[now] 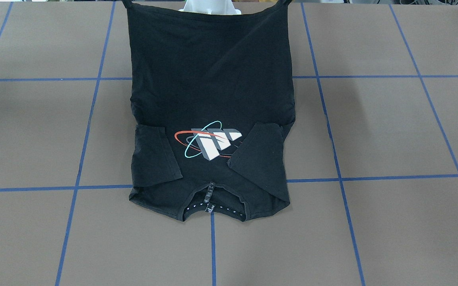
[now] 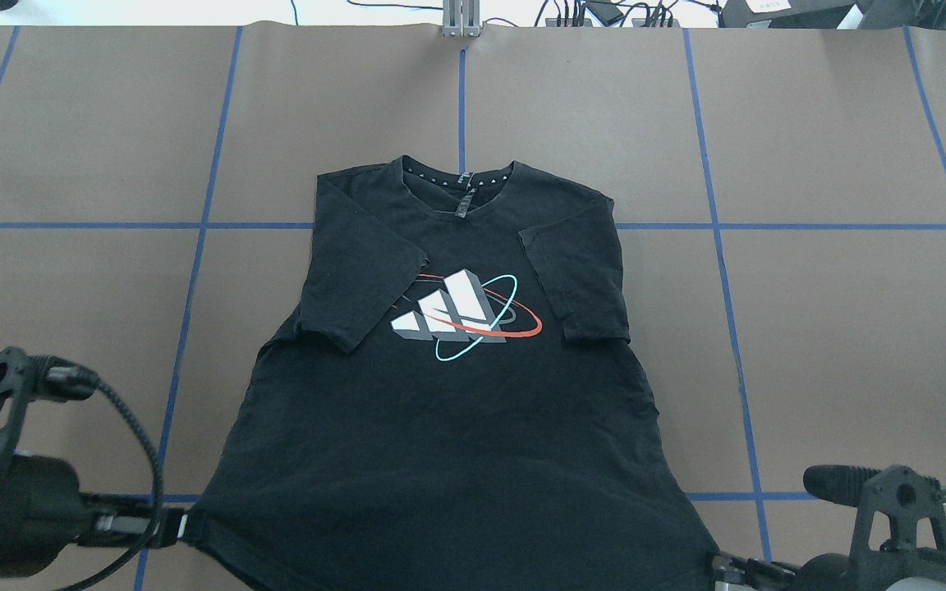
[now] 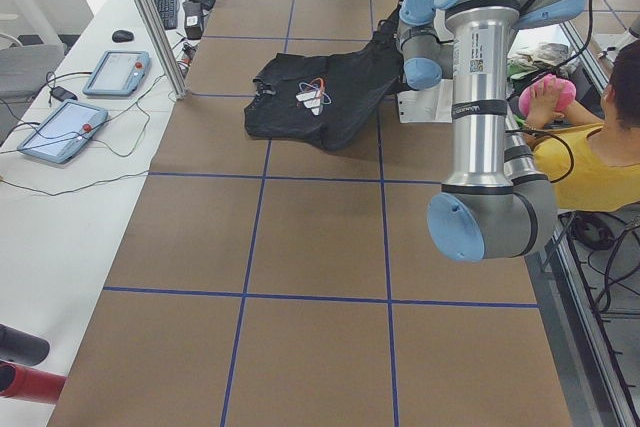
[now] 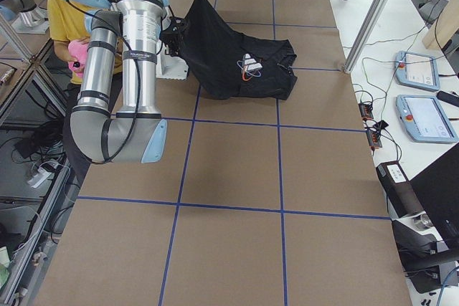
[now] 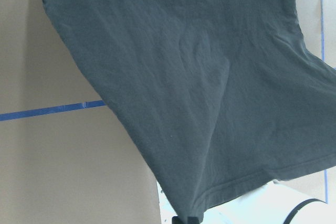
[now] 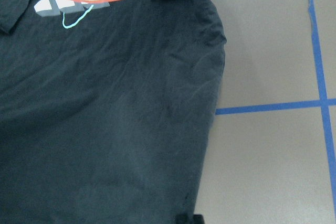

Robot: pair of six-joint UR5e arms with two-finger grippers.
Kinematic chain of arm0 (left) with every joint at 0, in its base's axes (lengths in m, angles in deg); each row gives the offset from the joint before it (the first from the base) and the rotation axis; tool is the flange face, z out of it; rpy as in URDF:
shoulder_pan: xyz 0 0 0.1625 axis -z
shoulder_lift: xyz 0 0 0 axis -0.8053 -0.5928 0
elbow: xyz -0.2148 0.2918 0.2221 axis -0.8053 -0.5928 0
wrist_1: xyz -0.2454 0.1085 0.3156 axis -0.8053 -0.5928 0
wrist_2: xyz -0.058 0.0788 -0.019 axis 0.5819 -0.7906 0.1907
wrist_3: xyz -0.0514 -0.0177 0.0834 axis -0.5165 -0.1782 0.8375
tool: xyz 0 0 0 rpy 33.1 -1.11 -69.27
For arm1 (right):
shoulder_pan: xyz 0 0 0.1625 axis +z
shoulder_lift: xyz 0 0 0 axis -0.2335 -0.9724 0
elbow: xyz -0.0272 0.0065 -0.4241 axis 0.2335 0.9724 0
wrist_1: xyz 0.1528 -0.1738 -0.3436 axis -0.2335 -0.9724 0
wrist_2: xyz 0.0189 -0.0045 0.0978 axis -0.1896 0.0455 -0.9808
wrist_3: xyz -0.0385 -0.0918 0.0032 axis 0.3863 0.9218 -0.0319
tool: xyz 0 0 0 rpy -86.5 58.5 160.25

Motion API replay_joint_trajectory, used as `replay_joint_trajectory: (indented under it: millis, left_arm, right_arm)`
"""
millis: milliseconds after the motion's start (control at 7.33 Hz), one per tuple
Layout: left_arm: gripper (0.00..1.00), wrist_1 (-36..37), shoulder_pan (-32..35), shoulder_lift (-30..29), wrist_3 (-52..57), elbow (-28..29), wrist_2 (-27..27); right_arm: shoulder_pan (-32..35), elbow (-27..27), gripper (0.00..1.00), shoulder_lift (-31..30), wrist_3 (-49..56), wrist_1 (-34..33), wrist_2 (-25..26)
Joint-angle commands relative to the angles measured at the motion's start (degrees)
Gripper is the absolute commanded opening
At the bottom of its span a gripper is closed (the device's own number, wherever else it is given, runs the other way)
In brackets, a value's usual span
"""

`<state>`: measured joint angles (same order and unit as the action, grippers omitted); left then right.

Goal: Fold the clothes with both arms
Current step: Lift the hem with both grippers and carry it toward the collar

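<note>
The black T-shirt [image 2: 440, 427] lies graphic side up, its collar [image 2: 458, 185] far from me and both sleeves folded in over the chest. The red, teal and white graphic [image 2: 466, 313] shows between the sleeves. My left gripper [image 2: 176, 525] is shut on the left hem corner. My right gripper [image 2: 719, 566] is shut on the right hem corner. The hem is lifted off the table and stretched between them, as the front-facing view shows [image 1: 209, 59]. In the wrist views the fabric [image 5: 199, 87] [image 6: 105, 119] hangs from the grippers, whose fingertips barely show at the bottom edge.
The brown table [image 2: 834, 328] carries a grid of blue tape lines [image 2: 719, 246]. The white pedestal [image 1: 212, 7] stands behind the raised hem. An operator in yellow [image 3: 590, 157] sits behind the robot. Tablets [image 3: 115, 72] and cables lie on the side bench.
</note>
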<state>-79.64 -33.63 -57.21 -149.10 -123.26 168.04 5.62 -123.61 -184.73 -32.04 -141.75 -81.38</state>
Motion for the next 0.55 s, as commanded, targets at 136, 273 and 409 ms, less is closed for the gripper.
replay_joint_trajectory:
  millis: [136,273,409]
  left_arm:
    - [0.00,0.13,14.84,-15.76,10.68,18.29,-0.23]
    - [0.00,0.13,18.79,-18.13,14.80,21.64,-0.23]
    - [0.00,0.04,22.23,-19.64,17.89,24.37,-0.23]
  right_arm:
    - [11.89,7.29,0.00,6.36,0.08,-0.02,0.16]
    - [16.02,11.34,0.00,10.05,0.34,-0.02,-0.19]
    - [19.54,13.99,0.00,12.18,0.43,-0.02,-0.37]
